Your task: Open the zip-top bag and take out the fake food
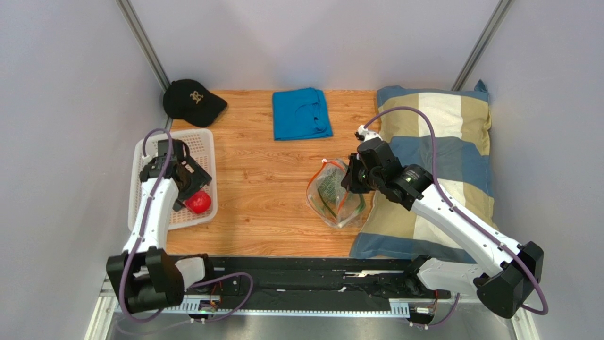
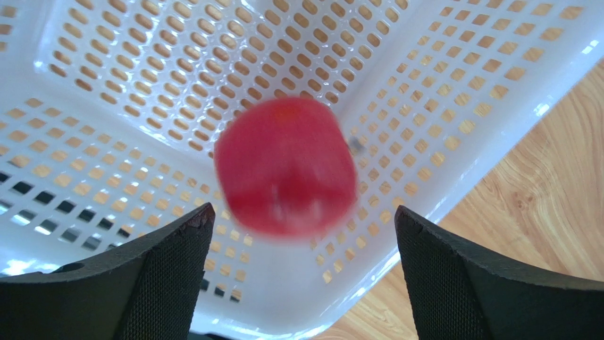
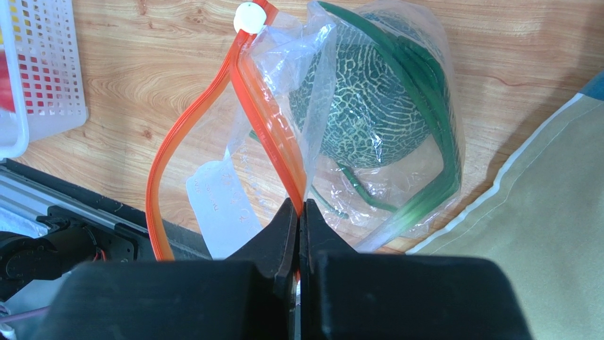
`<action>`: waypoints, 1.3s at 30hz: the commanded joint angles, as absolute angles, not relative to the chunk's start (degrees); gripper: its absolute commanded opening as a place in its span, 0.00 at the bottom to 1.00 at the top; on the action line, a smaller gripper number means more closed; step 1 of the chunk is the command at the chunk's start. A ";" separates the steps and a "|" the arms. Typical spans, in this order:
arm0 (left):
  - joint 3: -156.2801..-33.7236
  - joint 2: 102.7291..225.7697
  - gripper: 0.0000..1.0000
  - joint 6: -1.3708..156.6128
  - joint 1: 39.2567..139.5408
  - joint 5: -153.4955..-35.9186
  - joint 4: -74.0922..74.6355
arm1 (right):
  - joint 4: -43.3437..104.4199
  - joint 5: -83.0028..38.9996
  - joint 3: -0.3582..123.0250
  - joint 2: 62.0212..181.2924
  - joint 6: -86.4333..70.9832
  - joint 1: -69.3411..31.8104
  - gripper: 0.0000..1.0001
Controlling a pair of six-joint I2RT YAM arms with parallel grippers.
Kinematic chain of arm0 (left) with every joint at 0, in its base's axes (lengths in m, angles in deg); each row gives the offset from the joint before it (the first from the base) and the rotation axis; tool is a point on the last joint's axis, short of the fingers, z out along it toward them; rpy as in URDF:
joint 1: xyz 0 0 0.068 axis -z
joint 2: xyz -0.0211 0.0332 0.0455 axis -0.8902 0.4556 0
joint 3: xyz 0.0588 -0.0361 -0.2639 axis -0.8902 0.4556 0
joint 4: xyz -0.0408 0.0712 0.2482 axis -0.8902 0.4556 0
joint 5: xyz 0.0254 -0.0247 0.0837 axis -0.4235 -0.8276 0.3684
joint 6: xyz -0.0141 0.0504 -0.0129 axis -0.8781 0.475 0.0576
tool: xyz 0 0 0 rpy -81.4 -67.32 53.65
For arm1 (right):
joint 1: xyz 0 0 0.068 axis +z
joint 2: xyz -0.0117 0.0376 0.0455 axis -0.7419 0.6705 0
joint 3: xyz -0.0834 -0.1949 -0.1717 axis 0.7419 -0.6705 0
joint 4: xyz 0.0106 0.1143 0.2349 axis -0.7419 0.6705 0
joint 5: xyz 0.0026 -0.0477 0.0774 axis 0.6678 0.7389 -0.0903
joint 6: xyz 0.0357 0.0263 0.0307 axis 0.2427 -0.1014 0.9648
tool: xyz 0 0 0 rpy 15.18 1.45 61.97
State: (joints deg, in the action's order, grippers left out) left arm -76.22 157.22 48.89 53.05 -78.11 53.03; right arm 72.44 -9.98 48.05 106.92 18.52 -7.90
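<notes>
Red fruit (image 2: 285, 166) in white basket (image 2: 461, 106), just beyond wide-open L end effector (image 2: 303, 212), R end effector (image 3: 298, 212) clamped on zip-top bag (image 3: 266, 127)

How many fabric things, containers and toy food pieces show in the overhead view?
Fabric things: 3 (black cap, blue cloth, striped pillow)
Containers: 2 (white basket, zip-top bag)
Toy food: 3 (red fruit, green netted ball, green onion)
Total: 8

You've got 1x zip-top bag (image 1: 330, 209), 1x red fruit (image 1: 199, 202), 1x netted ball (image 3: 368, 113), 1x green onion, 1x basket (image 1: 208, 152), 1x cap (image 1: 193, 101), 1x blue cloth (image 1: 302, 113), 1x pillow (image 1: 454, 127).
</notes>
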 commanded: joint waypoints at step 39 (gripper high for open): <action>-106.94 181.04 0.17 50.27 111.24 -113.44 29.71 | 70.37 -11.46 50.65 101.66 22.54 -7.99 0.00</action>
